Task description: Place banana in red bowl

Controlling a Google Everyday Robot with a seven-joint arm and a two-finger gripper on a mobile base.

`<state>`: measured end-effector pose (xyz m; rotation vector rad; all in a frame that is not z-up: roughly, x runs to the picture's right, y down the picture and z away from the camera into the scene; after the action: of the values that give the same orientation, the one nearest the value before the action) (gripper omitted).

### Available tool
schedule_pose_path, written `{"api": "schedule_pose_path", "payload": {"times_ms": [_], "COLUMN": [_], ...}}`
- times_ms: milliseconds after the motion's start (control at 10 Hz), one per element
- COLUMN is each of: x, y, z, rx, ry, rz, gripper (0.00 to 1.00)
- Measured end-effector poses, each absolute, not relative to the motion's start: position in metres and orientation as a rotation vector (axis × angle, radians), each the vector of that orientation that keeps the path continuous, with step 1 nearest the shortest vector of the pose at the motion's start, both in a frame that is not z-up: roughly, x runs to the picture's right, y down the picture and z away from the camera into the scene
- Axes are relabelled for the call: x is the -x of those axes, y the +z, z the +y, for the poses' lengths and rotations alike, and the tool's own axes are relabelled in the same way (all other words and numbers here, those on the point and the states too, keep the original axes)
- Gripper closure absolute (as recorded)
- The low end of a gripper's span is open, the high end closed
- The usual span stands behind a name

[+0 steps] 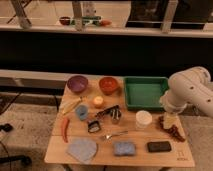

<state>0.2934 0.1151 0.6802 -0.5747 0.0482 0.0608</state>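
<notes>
While my pincer (170, 121) hangs over the right edge of the light wooden table (105, 150), beside the round white cup (143, 120), its 2 fingers are spread wide and hold nothing. The pale yellow curved banana (71, 105) lies on the table's left side, below the round purple bowl (77, 83) and apart from the glossy round red bowl (108, 84).

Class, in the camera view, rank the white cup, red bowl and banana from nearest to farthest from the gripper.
The gripper hangs over the table's right edge.
1. white cup, just left of it.
2. red bowl, back centre.
3. banana, far left.
</notes>
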Motion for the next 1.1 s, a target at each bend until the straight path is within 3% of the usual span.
{"api": "schedule_pose_path", "payload": {"times_ms": [1100], "x": [-0.2900], "y": [0.6855], "z": [0.1139], "rx": [0.561], "ry": [0.071], "rz": [0.026], "gripper": [0.20]}}
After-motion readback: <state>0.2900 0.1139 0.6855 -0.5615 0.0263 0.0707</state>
